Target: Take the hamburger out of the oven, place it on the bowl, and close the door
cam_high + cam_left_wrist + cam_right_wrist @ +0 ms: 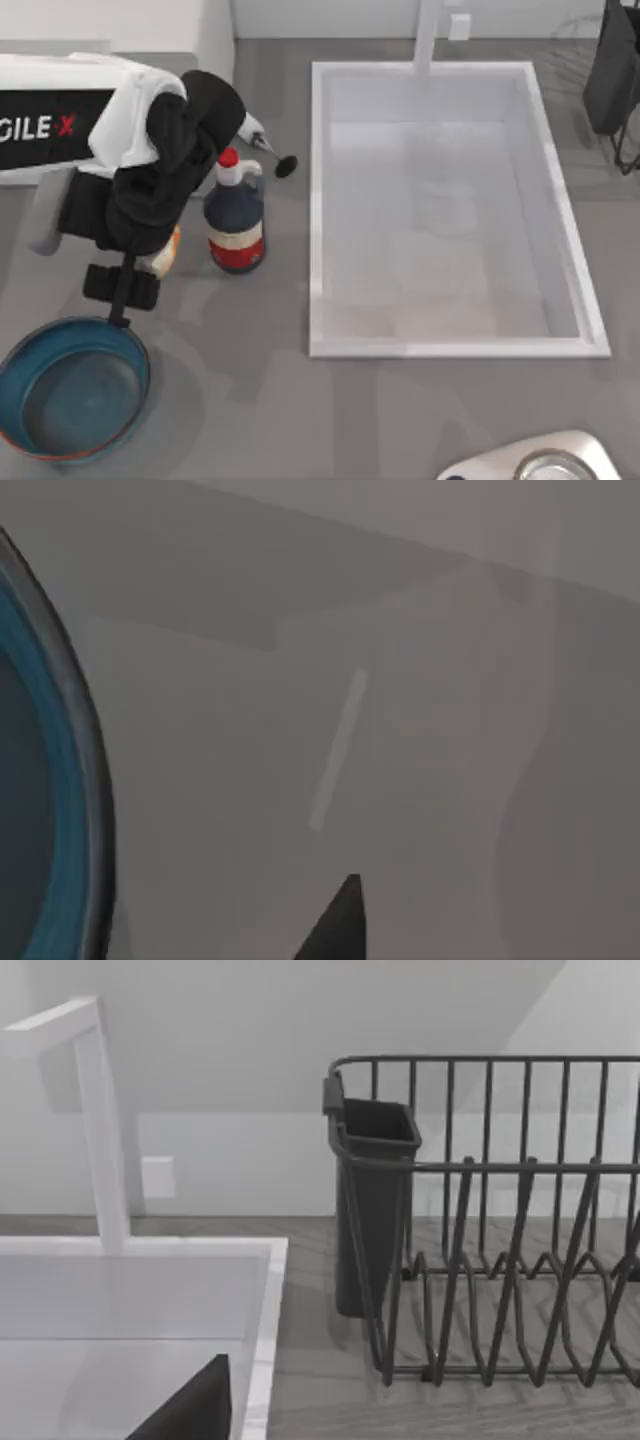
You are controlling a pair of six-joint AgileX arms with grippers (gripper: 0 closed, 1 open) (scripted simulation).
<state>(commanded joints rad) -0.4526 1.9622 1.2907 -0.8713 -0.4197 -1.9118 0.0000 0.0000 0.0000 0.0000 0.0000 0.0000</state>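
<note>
Black and bulky, the left arm hangs just above the bowl, with an orange-brown bit of the hamburger visible at its side; the fingers' state I cannot tell. Judging so, the placing and closing remain. Readable writing: "GILE X" on the arm; the bottle label is illegible.

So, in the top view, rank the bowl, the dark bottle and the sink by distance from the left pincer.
1. Bowl, just below the left pincer.
2. Dark bottle, up to its right.
3. Sink, farther right.
</note>
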